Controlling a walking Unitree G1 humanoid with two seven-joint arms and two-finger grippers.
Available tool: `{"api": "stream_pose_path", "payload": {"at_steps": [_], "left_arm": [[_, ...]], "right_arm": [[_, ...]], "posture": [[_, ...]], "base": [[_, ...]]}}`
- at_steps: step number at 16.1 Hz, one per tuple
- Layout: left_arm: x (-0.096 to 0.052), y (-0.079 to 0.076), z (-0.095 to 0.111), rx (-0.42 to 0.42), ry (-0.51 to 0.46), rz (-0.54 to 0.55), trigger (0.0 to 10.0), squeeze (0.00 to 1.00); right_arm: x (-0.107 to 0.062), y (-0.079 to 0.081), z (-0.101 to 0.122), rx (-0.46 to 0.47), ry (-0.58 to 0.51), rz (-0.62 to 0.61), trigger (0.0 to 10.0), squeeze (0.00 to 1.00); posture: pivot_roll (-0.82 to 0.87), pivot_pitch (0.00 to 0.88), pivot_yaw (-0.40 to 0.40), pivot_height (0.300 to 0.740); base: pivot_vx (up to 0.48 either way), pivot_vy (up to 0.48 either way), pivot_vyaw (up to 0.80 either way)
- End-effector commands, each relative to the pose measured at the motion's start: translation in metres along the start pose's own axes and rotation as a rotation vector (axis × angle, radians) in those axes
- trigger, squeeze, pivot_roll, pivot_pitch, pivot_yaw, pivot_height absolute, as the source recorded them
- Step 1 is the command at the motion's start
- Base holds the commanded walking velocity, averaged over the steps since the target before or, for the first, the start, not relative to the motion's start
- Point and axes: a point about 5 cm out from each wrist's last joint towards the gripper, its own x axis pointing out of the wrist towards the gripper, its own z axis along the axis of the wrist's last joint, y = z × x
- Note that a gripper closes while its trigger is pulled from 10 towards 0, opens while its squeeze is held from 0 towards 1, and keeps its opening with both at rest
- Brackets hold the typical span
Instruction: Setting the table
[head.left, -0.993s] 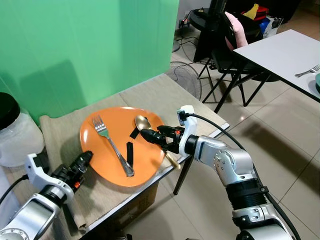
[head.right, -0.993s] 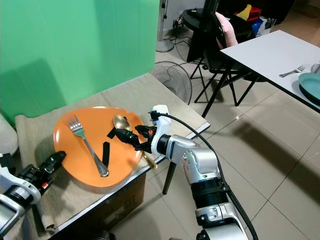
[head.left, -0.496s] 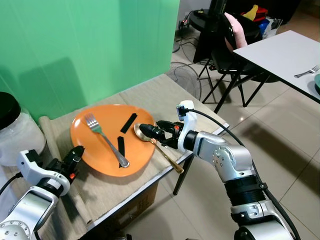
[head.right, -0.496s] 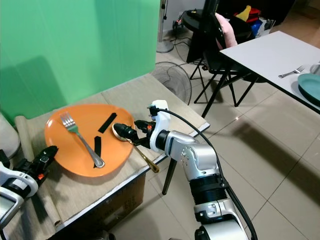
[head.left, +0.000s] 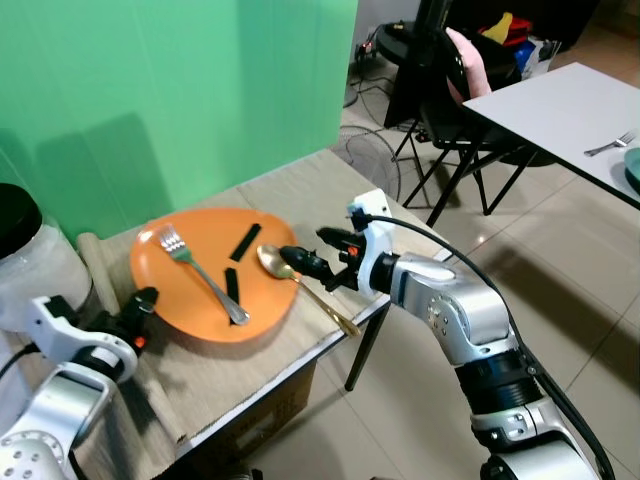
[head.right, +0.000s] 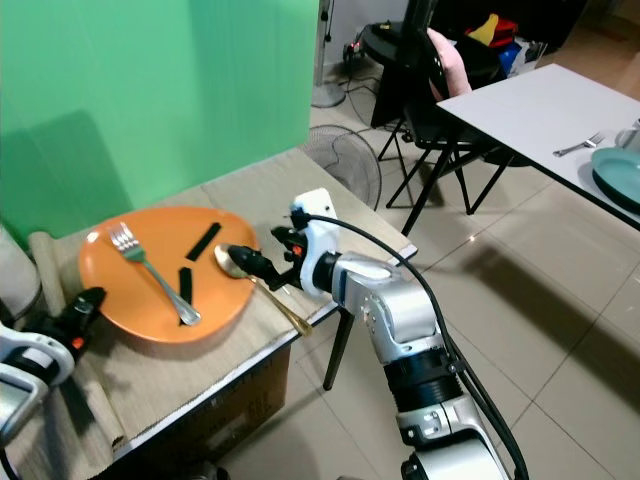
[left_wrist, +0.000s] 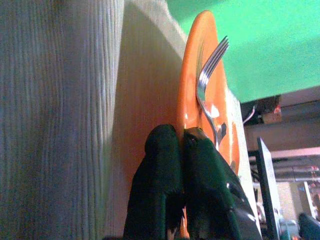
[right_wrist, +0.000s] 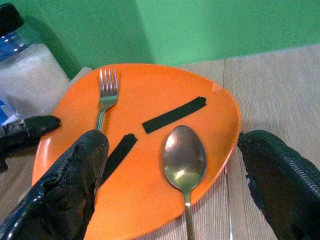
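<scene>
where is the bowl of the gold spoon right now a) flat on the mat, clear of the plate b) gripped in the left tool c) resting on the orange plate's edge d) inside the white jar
c: the bowl of the gold metal spoon lies on the edge of the oval orange plate, its handle running off onto the beige mat, between the open fingers of the right tool.

No text, label, brand, number or sign can be read in these pictures; nothing here carries any letters that I can make out.
</scene>
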Motion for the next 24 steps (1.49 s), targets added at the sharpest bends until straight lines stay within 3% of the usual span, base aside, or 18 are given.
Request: {"api": "stream_pose_path", "payload": {"at_steps": [1, 2, 3, 4, 6, 7, 10, 14, 20, 24], "left_arm": [[0.000, -0.003, 0.010, 0.015, -0.046, 0.008, 0.0, 0.00], [0.001, -0.004, 0.014, 0.046, -0.053, 0.013, 0.0, 0.00], [0.001, -0.004, 0.015, 0.065, -0.049, 0.020, 0.0, 0.00], [0.001, -0.004, 0.014, 0.067, -0.046, 0.021, 0.0, 0.00], [0.001, -0.006, 0.011, 0.168, -0.013, 0.032, 0.0, 0.00], [0.001, -0.011, 0.011, 0.258, 0.001, 0.033, 0.0, 0.00], [-0.001, -0.028, 0.014, 0.393, -0.009, 0.007, 0.0, 0.00], [0.001, -0.037, 0.040, 0.410, -0.118, 0.033, 0.0, 0.00], [-0.001, -0.041, 0.063, 0.480, -0.170, 0.065, 0.0, 0.00], [-0.007, -0.064, 0.075, 0.623, -0.199, -0.011, 0.0, 0.00]], "right_arm": [[-0.002, 0.003, 0.011, -0.105, -0.017, 0.001, 10.0, 0.00], [-0.003, 0.009, 0.005, -0.238, 0.054, 0.034, 10.0, 0.00], [-0.004, 0.011, 0.000, -0.299, 0.104, 0.047, 10.0, 0.00], [-0.004, 0.012, -0.003, -0.326, 0.130, 0.050, 10.0, 0.00], [-0.001, 0.009, -0.019, -0.406, 0.228, 0.007, 10.0, 0.00], [0.002, 0.010, -0.022, -0.401, 0.225, -0.006, 10.0, 0.00], [0.004, 0.012, -0.021, -0.378, 0.202, -0.026, 10.0, 0.00], [0.004, 0.008, -0.020, -0.345, 0.192, -0.051, 10.0, 0.00], [0.004, 0.006, -0.019, -0.346, 0.187, -0.062, 10.0, 0.00], [0.004, 0.003, -0.013, -0.343, 0.163, -0.076, 10.0, 0.00]], "posture": [[-0.04, 0.015, -0.057, 0.740], [-0.04, 0.015, -0.057, 0.740], [-0.05, 0.015, -0.055, 0.740], [-0.05, 0.015, -0.055, 0.740], [-0.05, 0.016, -0.056, 0.740], [-0.05, 0.018, -0.057, 0.740], [-0.04, 0.018, -0.058, 0.740], [-0.04, 0.018, -0.056, 0.740], [-0.04, 0.017, -0.056, 0.740], [-0.04, 0.011, -0.055, 0.740]], "base": [[0.000, 0.000, 0.00], [0.000, 0.000, 0.00], [0.000, 0.000, 0.00], [0.000, 0.000, 0.00], [0.000, 0.000, 0.00], [0.000, 0.000, 0.00], [0.000, 0.000, 0.00], [0.000, 0.000, 0.00], [0.000, 0.000, 0.00], [0.000, 0.000, 0.00]]}}
